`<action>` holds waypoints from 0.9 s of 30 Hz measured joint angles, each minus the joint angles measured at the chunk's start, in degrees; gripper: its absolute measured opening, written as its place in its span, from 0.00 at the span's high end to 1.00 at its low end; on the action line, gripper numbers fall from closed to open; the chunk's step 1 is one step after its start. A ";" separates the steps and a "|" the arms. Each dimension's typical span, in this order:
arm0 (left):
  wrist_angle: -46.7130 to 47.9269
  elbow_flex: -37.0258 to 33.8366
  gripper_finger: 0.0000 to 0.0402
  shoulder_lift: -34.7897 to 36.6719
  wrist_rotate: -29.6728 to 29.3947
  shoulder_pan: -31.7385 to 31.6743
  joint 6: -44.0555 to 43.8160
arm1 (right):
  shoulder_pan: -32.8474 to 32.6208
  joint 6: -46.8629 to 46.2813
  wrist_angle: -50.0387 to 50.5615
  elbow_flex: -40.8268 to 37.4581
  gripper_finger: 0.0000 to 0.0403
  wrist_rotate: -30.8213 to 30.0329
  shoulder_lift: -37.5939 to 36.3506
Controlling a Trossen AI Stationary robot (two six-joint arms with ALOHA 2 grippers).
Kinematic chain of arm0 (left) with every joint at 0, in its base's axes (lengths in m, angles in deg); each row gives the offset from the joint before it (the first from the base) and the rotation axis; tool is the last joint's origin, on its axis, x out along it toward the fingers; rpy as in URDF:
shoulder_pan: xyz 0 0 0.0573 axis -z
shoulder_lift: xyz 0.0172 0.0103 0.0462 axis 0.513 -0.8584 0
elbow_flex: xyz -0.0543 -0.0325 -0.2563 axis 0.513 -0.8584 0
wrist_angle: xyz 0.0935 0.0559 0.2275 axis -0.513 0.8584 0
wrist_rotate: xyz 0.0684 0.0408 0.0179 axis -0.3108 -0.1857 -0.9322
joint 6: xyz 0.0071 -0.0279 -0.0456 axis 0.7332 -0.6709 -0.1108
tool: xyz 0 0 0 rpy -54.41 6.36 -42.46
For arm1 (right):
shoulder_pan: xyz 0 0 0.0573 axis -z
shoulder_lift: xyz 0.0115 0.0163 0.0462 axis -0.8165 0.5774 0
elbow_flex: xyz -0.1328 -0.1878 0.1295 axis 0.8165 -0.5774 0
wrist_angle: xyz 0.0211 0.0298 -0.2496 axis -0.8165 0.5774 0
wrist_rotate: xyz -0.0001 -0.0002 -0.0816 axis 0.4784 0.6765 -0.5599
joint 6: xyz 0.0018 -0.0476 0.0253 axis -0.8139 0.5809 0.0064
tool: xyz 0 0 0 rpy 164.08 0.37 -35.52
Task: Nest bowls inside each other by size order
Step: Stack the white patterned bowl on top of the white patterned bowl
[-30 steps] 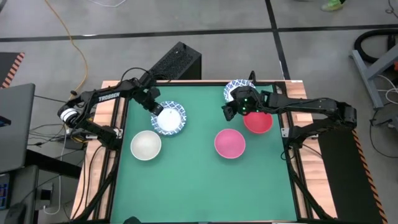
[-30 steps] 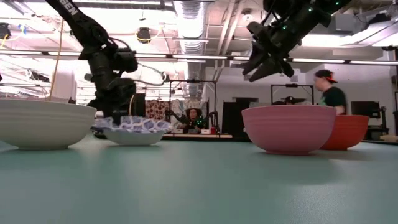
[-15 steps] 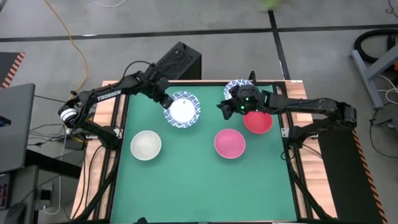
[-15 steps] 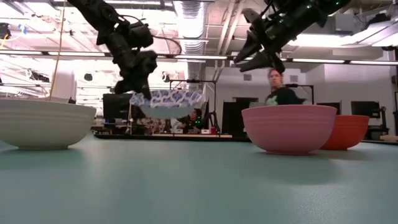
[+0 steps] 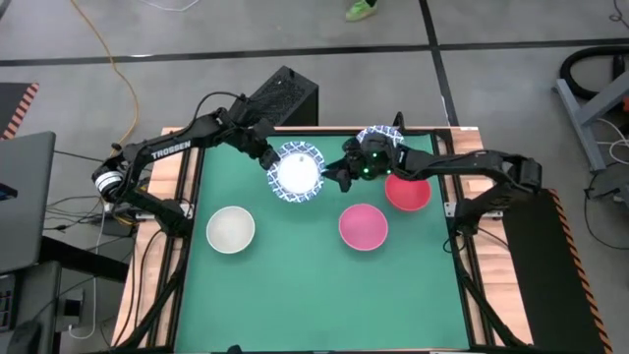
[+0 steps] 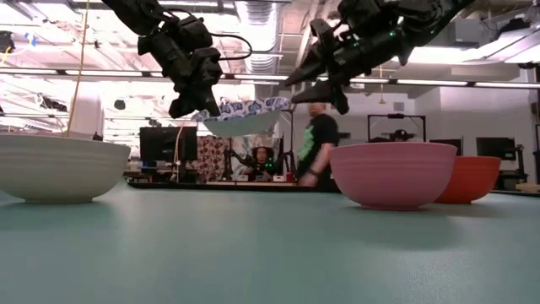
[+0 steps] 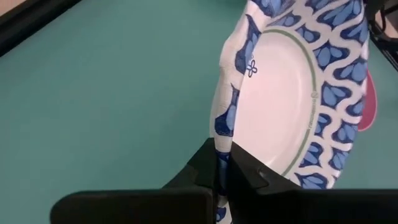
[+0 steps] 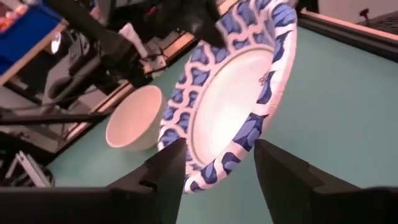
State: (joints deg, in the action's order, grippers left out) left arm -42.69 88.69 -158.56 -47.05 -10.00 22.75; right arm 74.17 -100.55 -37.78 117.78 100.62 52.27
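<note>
My left gripper [image 5: 268, 159] is shut on a white bowl with a blue patterned rim [image 5: 298, 172] and holds it in the air over the table's far middle; the bowl also shows in the low view [image 6: 245, 118]. My right gripper [image 5: 336, 177] is open at the bowl's right side. In the right wrist view its fingers [image 8: 163, 171] stand on either side of the near rim [image 8: 239, 152], and no touch shows. The pink bowl [image 5: 363, 225], the red bowl [image 5: 408, 192] and the off-white bowl [image 5: 230, 229] sit on their bases on the green table. My left gripper pinches the bowl's rim [image 7: 222, 140] between its two fingers, on the bowl's left side. The fingers come slanting from the table's far left. The bowl is lifted clear of the table, opening up and nearly level.
Another blue-patterned bowl [image 5: 376, 138] sits at the far edge behind my right arm. A person [image 6: 316, 148] walks in the room beyond the table. The green table top [image 5: 314, 285] is bare in its near half.
My left gripper has lifted the blue-patterned bowl off the table and carried it up and toward the table's right. My right gripper has moved toward the table's left, up to the bowl's rim.
</note>
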 joint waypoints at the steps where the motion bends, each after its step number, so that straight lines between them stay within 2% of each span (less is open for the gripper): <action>1: 0.03 0.00 1.00 0.00 -0.11 0.00 0.23 | 0.09 0.08 -0.15 0.00 0.45 -0.02 0.49; 11: -0.10 0.00 1.00 0.00 -0.35 0.02 1.61 | 0.26 -1.14 0.15 0.00 0.41 -0.61 5.86; 18: -0.13 0.00 1.00 0.00 -1.65 0.04 1.65 | 0.26 -1.31 -2.05 0.02 0.43 -2.92 5.41; 22: -0.20 0.00 1.00 0.00 -1.69 0.04 1.61 | 0.11 -1.47 -1.78 0.02 0.52 -3.65 5.29; 27: -0.20 -0.02 1.00 0.00 -1.82 0.04 1.24 | 0.11 -1.42 -1.11 0.00 0.70 -3.63 5.83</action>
State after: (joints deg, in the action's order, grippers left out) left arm -42.89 88.67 -158.56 -48.87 -9.96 23.99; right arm 74.28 -101.97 -38.88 117.78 97.00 58.11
